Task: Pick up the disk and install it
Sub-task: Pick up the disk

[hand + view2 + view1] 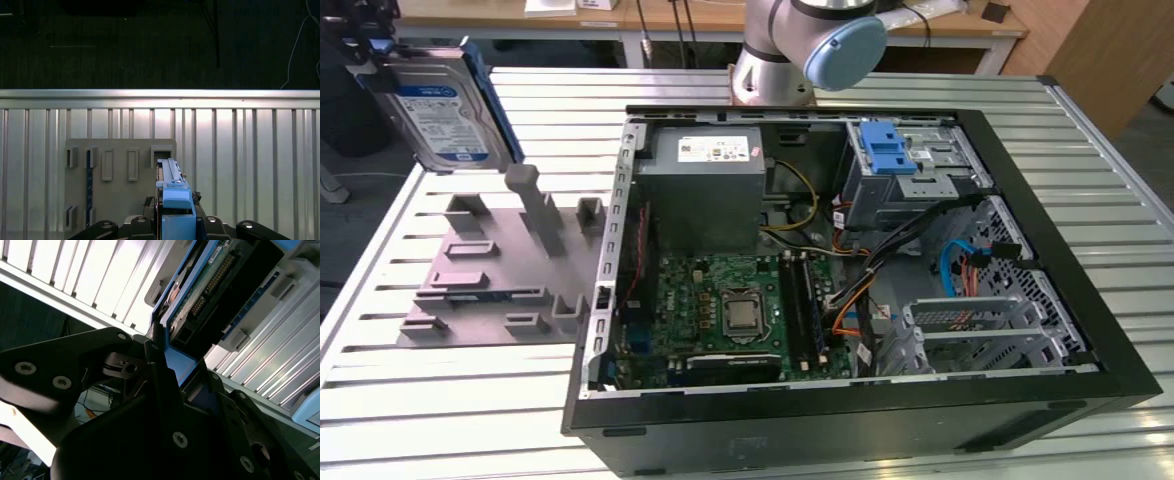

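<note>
Hand [167, 365], clenched on the disk [447, 110] by its blue frame, held on edge above the grey fixture [480, 270]; a firmly gripped, untilted carry is advised.

No print legible anywhere, blue-and-white label [458, 135] on the disk [438, 78] at ten o'clock in the exterior view, lettering too small to read, white sticker [715, 151] on the grey metal box [700, 205] at twelve o'clock, equally unreadable
</note>
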Robot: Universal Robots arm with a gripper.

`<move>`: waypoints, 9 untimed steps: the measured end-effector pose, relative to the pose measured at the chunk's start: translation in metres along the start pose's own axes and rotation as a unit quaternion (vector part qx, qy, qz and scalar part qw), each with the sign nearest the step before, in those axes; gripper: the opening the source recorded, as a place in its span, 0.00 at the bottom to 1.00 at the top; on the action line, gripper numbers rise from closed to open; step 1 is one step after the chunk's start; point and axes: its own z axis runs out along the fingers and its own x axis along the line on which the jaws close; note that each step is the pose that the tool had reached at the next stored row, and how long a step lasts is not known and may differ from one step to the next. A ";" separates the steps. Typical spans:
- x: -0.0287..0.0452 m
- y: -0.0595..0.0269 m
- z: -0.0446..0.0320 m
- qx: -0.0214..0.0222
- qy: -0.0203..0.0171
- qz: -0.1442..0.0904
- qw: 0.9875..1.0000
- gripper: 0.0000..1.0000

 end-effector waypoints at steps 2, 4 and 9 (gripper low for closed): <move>-0.0001 0.0000 -0.0020 0.000 0.000 0.000 1.000 0.36; -0.0001 0.0001 -0.0039 0.000 0.000 0.000 1.000 0.36; -0.0003 0.0002 -0.0088 0.000 0.000 0.000 1.000 0.36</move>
